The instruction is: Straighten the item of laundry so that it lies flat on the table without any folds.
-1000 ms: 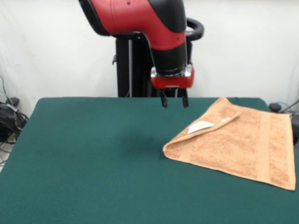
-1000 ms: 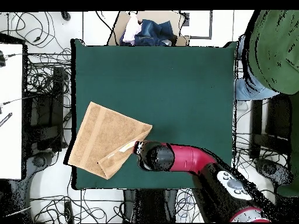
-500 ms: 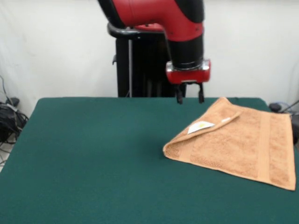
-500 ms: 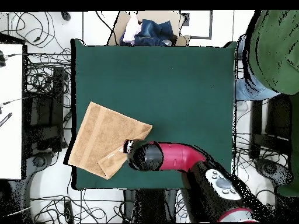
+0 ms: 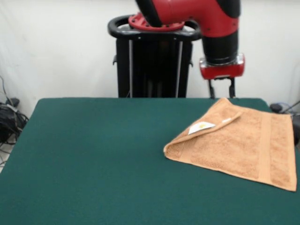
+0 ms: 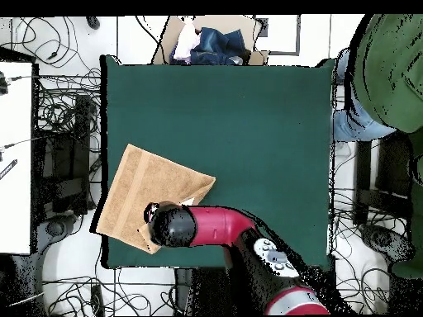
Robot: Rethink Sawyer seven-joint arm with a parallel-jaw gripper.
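The peach-orange towel [image 5: 243,145] lies on the right side of the green table [image 5: 93,154] in the front view. One part is folded over itself, and a white label [image 5: 202,126] shows on the fold. My gripper [image 5: 221,90] hangs open and empty above the towel's far corner, clear of the cloth. Seen from overhead, the towel [image 6: 140,188] sits at the left edge of the table [image 6: 248,115]. There the red arm's wrist [image 6: 169,226] covers the folded corner and hides the gripper.
A cardboard box of clothes [image 6: 211,41] stands beyond the table's top edge in the overhead view. A person in green [image 6: 388,66] is at the upper right there. Cables [image 6: 58,49] lie on the floor around the table.
The arm has swung right in the front view, from above the bare table to above the towel's far corner, and has risen slightly. The towel has not moved.
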